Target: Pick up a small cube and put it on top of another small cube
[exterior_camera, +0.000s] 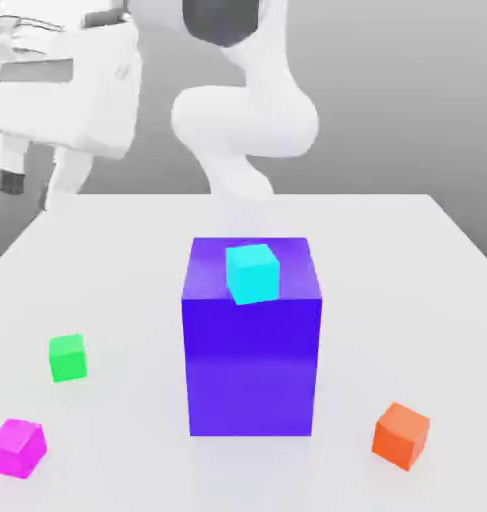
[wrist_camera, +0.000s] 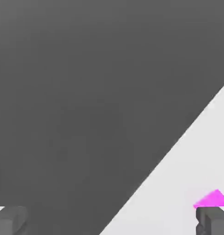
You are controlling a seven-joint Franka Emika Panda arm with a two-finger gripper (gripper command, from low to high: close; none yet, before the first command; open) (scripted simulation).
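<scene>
I have the white two-finger gripper high in the upper left of the exterior frame, its dark-tipped fingers spread wide with nothing between them. My target, the small bright magenta-pink plain cube, sits on the pale grey table at the lower left corner of that frame, well below the gripper and apart from everything else. In the hand view a sliver of the same pink cube peeks out at the lower right, just above one grey finger, so I judge the hand is not yet centred over it.

The tall blue-violet block stands mid-frame with a small cyan cube resting on its top near the front edge. A small green cube lies near the pink one, above it in the frame, and a small orange cube sits at the lower right.

To do this reach well, I would first shift the hand until the pink cube sits evenly between both fingers in the hand view, square the fingers to two flat faces, then descend straight down, staying clear of the green cube, and only close once the pads flank the cube's middle.
</scene>
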